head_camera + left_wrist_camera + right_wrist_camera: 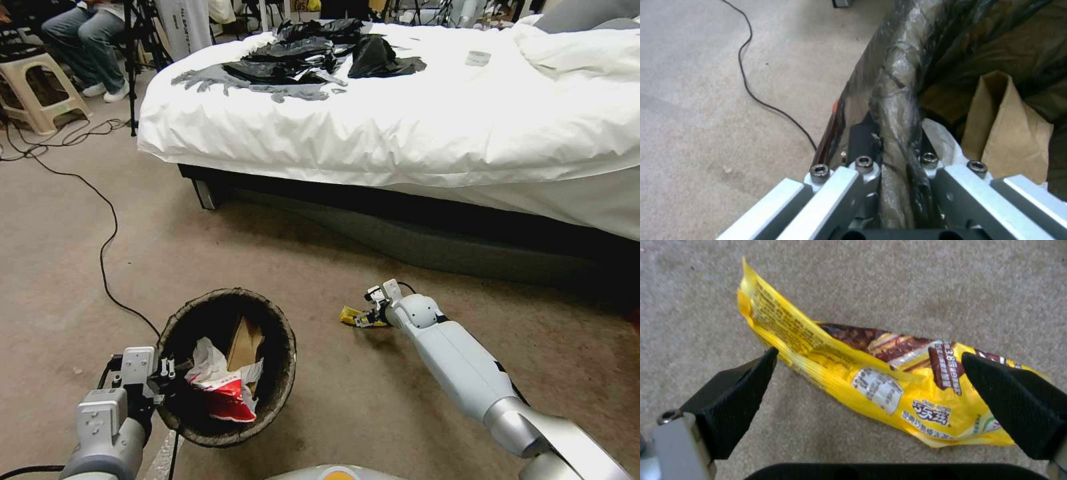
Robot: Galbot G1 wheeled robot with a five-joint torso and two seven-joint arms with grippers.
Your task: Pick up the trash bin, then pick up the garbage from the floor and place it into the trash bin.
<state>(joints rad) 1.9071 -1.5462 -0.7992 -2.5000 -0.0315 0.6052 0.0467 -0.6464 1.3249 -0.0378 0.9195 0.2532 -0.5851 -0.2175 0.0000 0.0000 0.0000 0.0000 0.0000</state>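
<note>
The trash bin [267, 320], round with a dark bag liner over its rim, hangs low at the left of the head view. My left gripper [165, 373] is shut on its rim [898, 110]. Inside lie a red-and-white snack packet [230, 397], white tissue [207, 357] and brown paper [243, 343] [1009, 133]. On the floor right of the bin lies a piece of garbage, a yellow wrapper [350, 316] [871, 386]. My right gripper [367, 315] [867, 390] is down at it, open, with one black finger [735, 396] on each side of the wrapper.
A bed [413, 127] with white sheets and black bags [313, 50] on top fills the far side, its dark base [427, 233] close behind the wrapper. A black cable [100, 260] [746, 73] snakes over the beige floor at left. A plastic stool [40, 90] stands far left.
</note>
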